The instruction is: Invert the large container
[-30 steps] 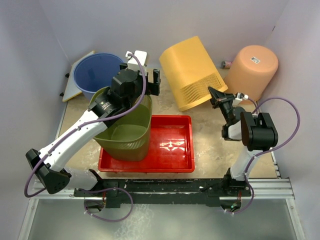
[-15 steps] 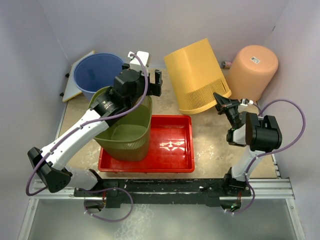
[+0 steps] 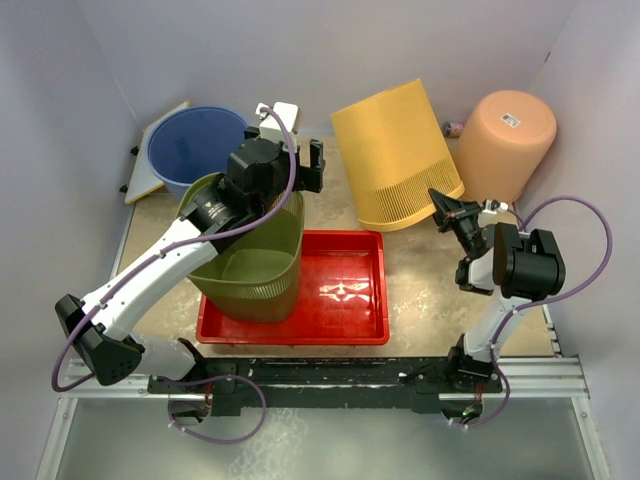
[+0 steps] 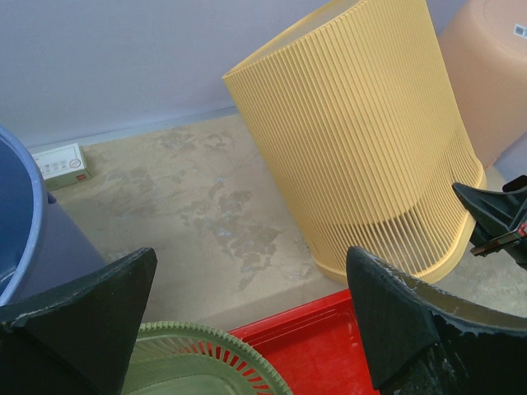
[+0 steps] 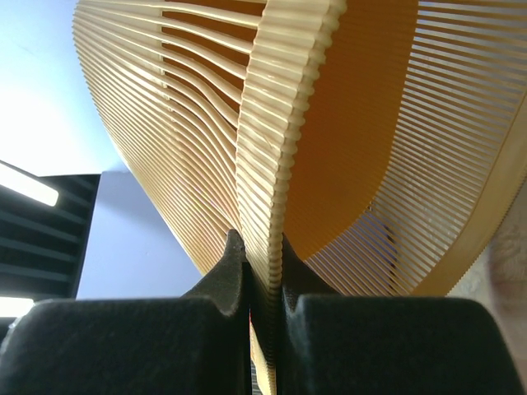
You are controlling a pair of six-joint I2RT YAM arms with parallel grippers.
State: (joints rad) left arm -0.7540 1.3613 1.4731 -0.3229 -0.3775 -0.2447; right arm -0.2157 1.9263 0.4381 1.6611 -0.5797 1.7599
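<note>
The large yellow ribbed container (image 3: 395,150) stands almost upside down at the back centre, open rim down by the table, closed base up and tilted slightly to the left. It also shows in the left wrist view (image 4: 362,140). My right gripper (image 3: 447,210) is shut on its lower right rim; in the right wrist view the fingers (image 5: 257,247) pinch the ribbed rim (image 5: 284,123). My left gripper (image 3: 312,165) is open and empty (image 4: 249,263), hovering over the back edge of the red tray, left of the yellow container.
A green slotted basket (image 3: 250,265) stands upright in the red tray (image 3: 345,290). A blue bucket (image 3: 195,145) is at the back left, a peach bucket (image 3: 505,135) upside down at the back right. A small white box (image 3: 282,112) lies by the back wall.
The yellow container has swung from lying tilted on its side to nearly upside down, its rim lowered toward the table. My right gripper moved right and down with the rim. The left arm barely moved.
</note>
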